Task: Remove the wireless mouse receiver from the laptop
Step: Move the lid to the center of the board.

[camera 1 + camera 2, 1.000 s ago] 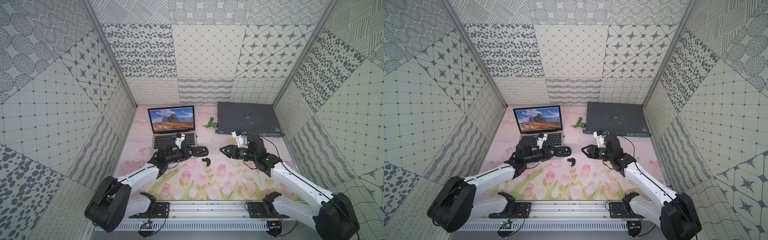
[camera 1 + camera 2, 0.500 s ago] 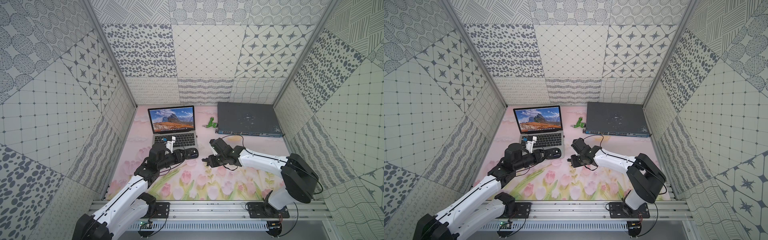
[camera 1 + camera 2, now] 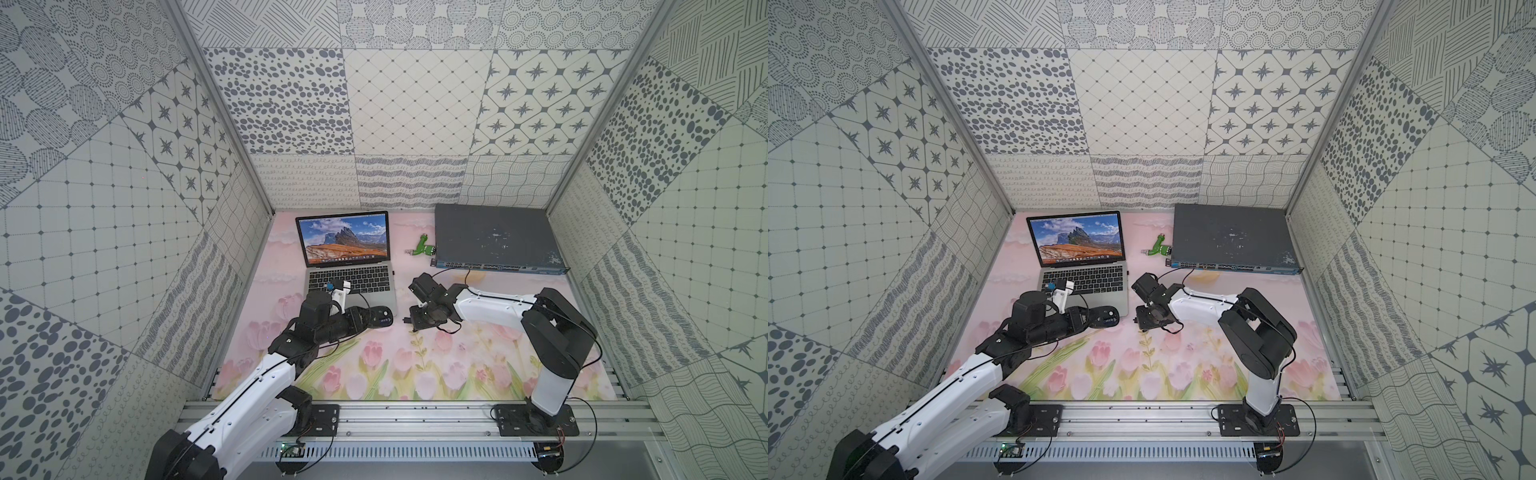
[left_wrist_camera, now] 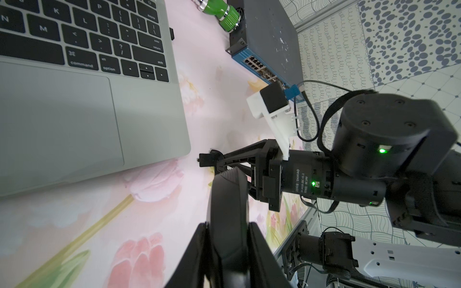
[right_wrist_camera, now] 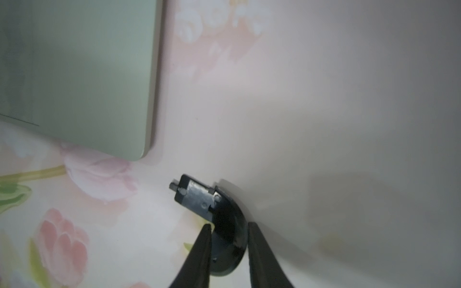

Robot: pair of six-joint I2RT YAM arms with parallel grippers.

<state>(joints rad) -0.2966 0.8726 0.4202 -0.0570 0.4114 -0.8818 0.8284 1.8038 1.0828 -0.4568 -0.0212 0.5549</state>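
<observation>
Left wrist view shows the wireless mouse receiver, a tiny black stub, plugged into the right edge of the laptop toward its far end, so removal is not yet done. The left claw grasps the black mouse. The right claw flanks a curved black part lying on the bench; whether it grips, I cannot tell. Neither claw is at the receiver.

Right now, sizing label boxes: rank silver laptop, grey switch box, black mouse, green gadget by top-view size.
Dark-grey network switch box and open silver laptop: roughly alike, largest.
Black oval mouse.
Green gadget, smallest.
</observation>
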